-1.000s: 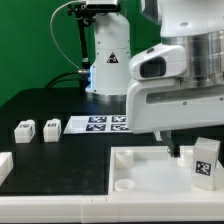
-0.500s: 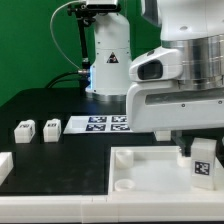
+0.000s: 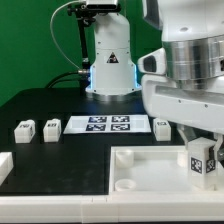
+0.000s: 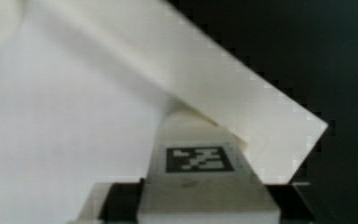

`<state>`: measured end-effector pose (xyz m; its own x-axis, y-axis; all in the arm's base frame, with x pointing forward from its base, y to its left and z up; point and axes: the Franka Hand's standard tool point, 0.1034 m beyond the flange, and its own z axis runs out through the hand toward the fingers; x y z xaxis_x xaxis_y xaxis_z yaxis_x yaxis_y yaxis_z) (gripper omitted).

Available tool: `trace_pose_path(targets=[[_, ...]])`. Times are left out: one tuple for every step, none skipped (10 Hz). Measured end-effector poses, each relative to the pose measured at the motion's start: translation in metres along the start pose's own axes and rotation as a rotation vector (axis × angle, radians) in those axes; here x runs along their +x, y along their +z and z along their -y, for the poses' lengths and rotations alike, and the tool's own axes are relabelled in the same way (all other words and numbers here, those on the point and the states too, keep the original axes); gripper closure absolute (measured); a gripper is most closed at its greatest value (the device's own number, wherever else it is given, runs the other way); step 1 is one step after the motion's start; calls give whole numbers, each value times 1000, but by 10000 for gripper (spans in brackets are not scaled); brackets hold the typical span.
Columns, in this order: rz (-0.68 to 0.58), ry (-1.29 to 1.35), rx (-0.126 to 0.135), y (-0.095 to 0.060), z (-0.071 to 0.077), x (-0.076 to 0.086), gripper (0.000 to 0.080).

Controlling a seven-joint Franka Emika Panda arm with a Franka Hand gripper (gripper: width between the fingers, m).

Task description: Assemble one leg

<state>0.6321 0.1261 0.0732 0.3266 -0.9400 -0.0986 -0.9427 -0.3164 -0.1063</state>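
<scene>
Since a second ago, the gripper has turned almost in place, closing on the leg (image 3: 202,159) at the panel's right side. Wrist view: end effector (image 4: 197,185) pinches the leg (image 4: 199,160); a tilted leg could miss its socket.

Since a second ago the arm's big white wrist housing (image 3: 190,75) has swung toward the exterior view's right and turned, so its dark oval panel faces the camera less squarely. That move uncovers the whole marker board (image 3: 108,124) and a leg (image 3: 162,127) standing just beside the board's end, toward the far right of the surface. The leg (image 3: 203,158) held at the gripper (image 3: 201,148) still sits over the white panel (image 3: 150,168) at the surface's near right corner.
</scene>
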Motion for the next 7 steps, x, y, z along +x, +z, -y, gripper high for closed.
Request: trace_pose_path(targets=[[6,208,37,1,2,-1,506],[7,432,55,1,4,-3,506],[-1,508,56,1,5,-5,506],[-5,468,55,1,4,-4,506],[-6,428,55,1,4,-4,433],[-5,420,53,2,4,-5,251],[-15,233,51,3,3,-4,251]])
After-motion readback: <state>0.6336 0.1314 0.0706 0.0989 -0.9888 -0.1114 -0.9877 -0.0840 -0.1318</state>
